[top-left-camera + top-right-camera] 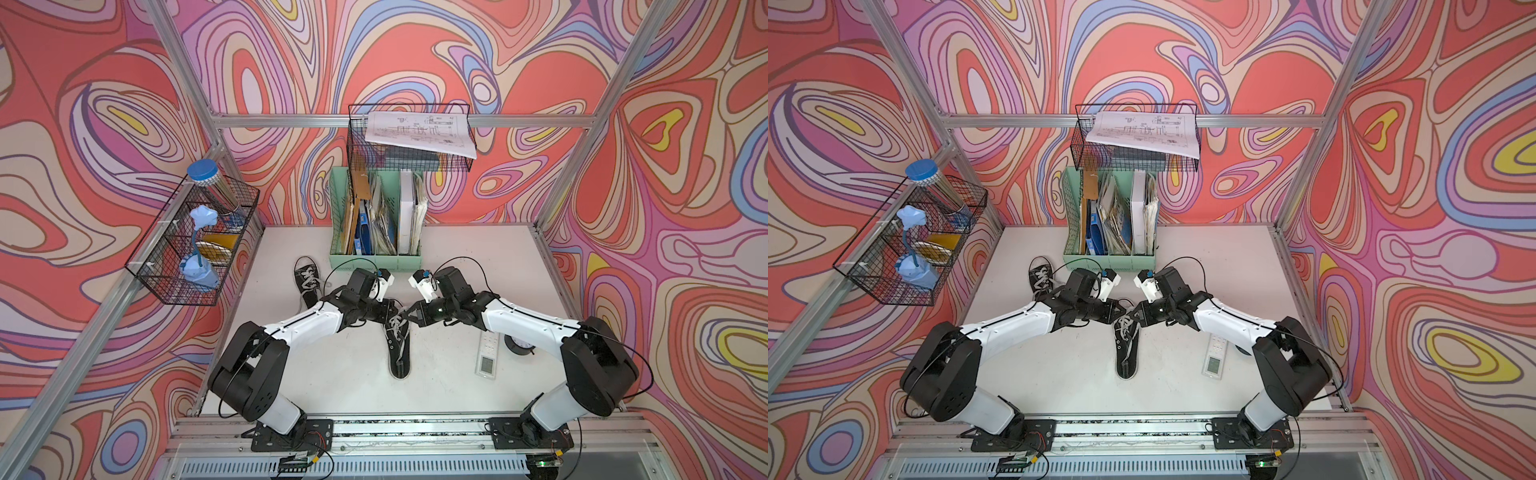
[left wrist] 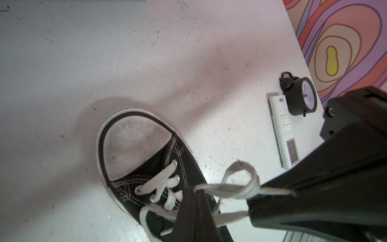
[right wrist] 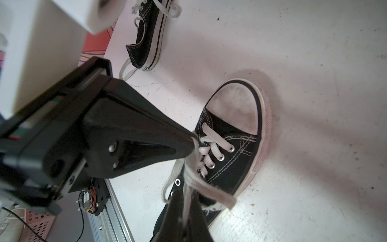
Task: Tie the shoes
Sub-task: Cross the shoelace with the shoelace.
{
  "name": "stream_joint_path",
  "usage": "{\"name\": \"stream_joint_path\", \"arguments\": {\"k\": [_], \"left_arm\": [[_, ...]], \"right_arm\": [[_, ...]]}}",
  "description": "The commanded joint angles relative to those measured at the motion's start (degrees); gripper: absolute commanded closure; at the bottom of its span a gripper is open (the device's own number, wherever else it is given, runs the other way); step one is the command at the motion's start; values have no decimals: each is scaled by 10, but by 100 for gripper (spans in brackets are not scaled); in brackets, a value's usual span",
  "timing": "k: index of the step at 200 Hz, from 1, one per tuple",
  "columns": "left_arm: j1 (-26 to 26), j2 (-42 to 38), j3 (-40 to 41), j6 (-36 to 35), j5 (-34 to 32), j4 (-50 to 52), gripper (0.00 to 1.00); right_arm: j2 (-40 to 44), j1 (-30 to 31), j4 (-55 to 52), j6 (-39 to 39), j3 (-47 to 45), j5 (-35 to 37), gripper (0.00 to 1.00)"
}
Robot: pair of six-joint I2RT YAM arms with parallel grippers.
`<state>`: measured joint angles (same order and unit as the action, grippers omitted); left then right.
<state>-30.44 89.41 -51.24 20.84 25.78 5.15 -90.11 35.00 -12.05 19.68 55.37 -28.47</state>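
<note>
Two robot arms meet over a black canvas sneaker (image 1: 399, 347) on a scuffed white desk (image 1: 478, 266), working at the shoe's white lace (image 2: 254, 180). The sneaker lies a short way in front of a mint-green file rack (image 1: 374, 262) at the back of the desk, toe toward the rack and heel away from it. The left pincer (image 1: 395, 312) and the right pincer (image 1: 411, 315) come together tip to tip above the sneaker's rack-side end. Each has its jaws pressed together on the lace. The left wrist view shows a small loop of lace standing up between the two tips, with strands running taut from one pincer to the other. The lower eyelets are threaded in neat crosses. The second sneaker (image 1: 306, 282) of the pair rests just off the rack's front left corner, apart from both pincers, its lace ends trailing loose on the desk. Farther from the rack, out beyond its right front corner, a white remote control (image 1: 487, 353) lies beside a small black alarm clock (image 2: 301, 97), both partly under the right arm in both top views.
</note>
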Motion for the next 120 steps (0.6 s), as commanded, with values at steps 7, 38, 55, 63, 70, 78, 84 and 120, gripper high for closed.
{"name": "stream_joint_path", "arguments": {"k": [7, 38, 55, 63, 70, 78, 84, 120], "left_arm": [[12, 16, 15, -1, -38, 15, 100], [12, 19, 14, -4, -36, 15, 100], [12, 22, 12, -4, -30, 13, 100], [11, 23, 11, -3, -27, 13, 95], [11, 24, 9, -3, -25, 13, 90], [11, 23, 8, -2, -23, 14, 85], [11, 22, 7, -2, -22, 16, 80], [12, 4, 9, -1, -35, 25, 61]], "right_arm": [[19, -9, -13, -3, 2, -13, 94], [18, -11, -52, -21, 19, 21, 98], [15, -11, -90, -40, 36, 53, 100], [11, -11, -102, -47, 42, 56, 100], [8, -11, -111, -52, 47, 57, 100], [3, -11, -116, -55, 50, 55, 100], [1, -11, -117, -55, 52, 54, 100], [-5, -11, -118, -59, 57, 57, 100]]}}
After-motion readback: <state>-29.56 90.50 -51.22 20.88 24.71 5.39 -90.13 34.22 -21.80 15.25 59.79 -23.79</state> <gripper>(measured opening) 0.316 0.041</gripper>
